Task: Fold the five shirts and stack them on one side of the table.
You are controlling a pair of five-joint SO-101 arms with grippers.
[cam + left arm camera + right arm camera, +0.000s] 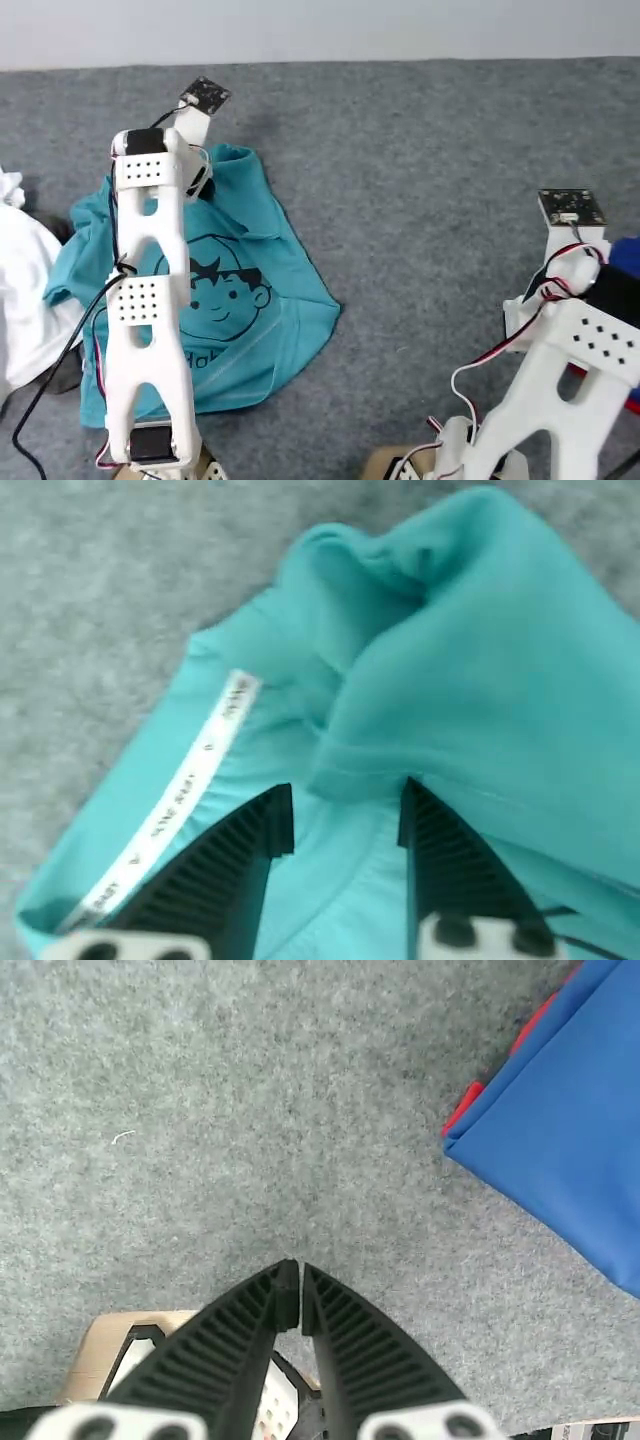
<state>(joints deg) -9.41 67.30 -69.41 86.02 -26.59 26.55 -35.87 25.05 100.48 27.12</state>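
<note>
Teal cloth lies under the left fingers (288, 815). The teal shirt (480, 660) is spread rumpled on the grey tabletop (430, 180), print side up, with its collar end beneath them. Those fingers are spread apart, and a folded hem of the shirt sits in the gap between their tips; whether they touch it I cannot tell. A white tape (190, 780) inside the neck runs just beside one finger. A white shirt (20, 290) is bunched against the teal one, on the side away from the right arm. The right fingers (300, 1280) are pressed together with nothing between them, hanging over bare tabletop. A blue shirt (570, 1130) with a red edge lies near them, off to one side and apart from the tips.
</note>
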